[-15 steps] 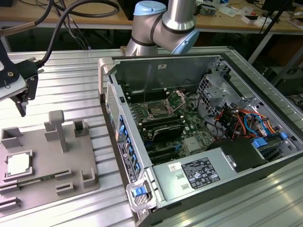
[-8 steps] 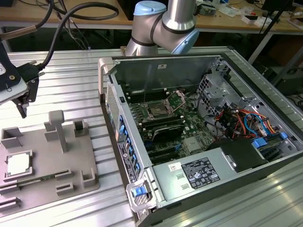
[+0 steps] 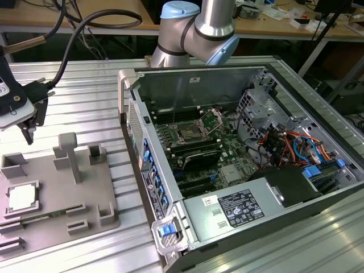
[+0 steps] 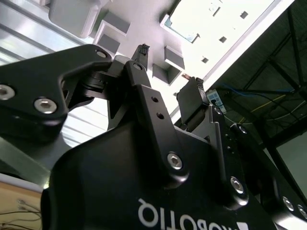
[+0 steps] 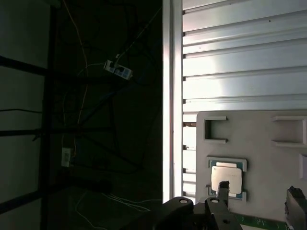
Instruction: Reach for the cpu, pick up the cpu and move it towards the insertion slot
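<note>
The ribbed aluminium table [image 3: 85, 79] carries the whole set-up. On it lies a black-and-silver computer case [image 3: 193, 85], on its side with the panel off, apparently so the green motherboard faces up for access. At the exterior view's left sits the grey plastic tray with raised blocks [image 3: 85, 187]. The black two-finger gripper [image 3: 33, 126] hangs above the tray's far edge, its fingers [image 4: 192, 98] spread with nothing between them. The insertion slot [image 3: 187, 135], a silver-framed square socket, stands well apart inside the case. The cpu [image 3: 23, 197], a silvery-white square chip, rests in a tray recess that appears to keep it square for pickup. A black label [image 3: 242, 207] on the power-supply cover bears white print, not transcribed.
</note>
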You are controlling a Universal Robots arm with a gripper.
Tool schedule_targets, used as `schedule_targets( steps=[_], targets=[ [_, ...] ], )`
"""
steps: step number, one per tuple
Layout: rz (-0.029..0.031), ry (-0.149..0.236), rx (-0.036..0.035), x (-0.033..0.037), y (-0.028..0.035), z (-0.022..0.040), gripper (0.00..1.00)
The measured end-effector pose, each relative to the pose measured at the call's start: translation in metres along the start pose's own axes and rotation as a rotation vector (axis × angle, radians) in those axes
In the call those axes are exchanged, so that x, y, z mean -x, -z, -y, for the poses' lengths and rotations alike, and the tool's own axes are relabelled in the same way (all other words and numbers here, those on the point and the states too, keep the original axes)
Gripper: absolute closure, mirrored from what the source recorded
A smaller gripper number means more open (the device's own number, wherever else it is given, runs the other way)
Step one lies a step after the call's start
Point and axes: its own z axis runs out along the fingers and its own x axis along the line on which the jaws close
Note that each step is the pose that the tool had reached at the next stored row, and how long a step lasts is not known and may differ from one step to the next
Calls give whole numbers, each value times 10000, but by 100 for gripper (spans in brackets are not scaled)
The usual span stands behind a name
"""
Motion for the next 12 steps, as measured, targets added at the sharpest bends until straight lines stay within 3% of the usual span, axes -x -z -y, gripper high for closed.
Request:
schedule_targets(
  steps=[12],
  targets=[
    [1,0,3,-11,-6,3,47]
  ],
)
